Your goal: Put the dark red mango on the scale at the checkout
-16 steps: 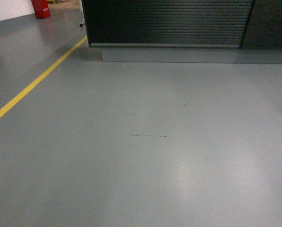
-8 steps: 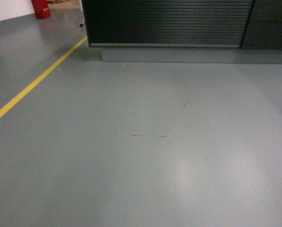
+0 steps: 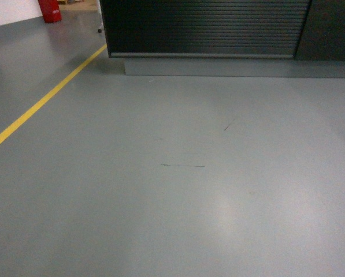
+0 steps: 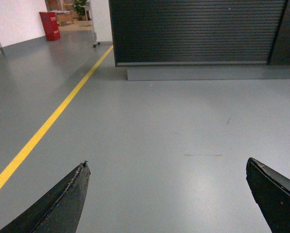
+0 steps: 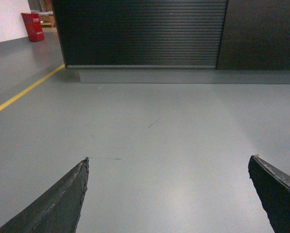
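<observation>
Left gripper [image 4: 166, 194] and right gripper [image 5: 166, 194] both spread wide, empty. Grey floor [image 3: 178, 173] between. Checkout [image 3: 207, 29] ribbed front at 12 o'clock, well apart. Mango and scale not in view. Drive straight, arms tucked, then locate mango.

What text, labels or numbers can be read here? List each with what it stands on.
None can be read.
Red box: no lettering shows; too small and blurred to tell.
Checkout: ribbed black front, no label or sign.
Floor: only a yellow line and scuff marks, no writing.
Left gripper and right gripper: black fingers, unmarked.
</observation>
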### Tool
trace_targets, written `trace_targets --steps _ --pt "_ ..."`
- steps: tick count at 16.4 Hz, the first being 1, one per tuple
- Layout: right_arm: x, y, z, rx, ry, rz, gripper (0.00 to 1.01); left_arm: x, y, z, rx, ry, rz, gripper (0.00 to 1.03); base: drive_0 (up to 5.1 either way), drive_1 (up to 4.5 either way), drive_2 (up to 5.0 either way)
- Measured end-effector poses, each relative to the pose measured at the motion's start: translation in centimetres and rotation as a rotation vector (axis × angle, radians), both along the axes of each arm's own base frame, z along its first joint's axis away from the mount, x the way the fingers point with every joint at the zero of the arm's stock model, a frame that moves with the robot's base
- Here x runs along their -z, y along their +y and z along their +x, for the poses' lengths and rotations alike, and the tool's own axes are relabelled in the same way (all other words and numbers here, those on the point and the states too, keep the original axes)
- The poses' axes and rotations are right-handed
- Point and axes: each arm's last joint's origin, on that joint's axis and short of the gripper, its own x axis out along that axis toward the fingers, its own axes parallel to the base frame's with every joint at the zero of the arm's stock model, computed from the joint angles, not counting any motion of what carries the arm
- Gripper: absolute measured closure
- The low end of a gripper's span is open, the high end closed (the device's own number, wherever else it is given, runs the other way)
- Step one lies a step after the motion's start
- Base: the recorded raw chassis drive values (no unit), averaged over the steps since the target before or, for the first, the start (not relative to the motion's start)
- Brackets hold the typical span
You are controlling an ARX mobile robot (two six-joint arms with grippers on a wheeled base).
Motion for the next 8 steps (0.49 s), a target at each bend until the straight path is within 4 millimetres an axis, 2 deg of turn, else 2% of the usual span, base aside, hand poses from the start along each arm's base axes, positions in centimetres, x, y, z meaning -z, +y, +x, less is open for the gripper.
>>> trace_targets --steps 1,8 --pt "0.00 0.00 0.00 0.000 0.000 0.000 0.03 0.00 0.00 0.00 0.000 0.000 0.000 0.05 0.0 1.04 -1.0" --pt "-0.01 0.00 0.00 0.000 -0.001 0.000 0.03 0.00 0.00 0.00 0.000 0.000 0.000 0.05 0.0 4.25 -4.3"
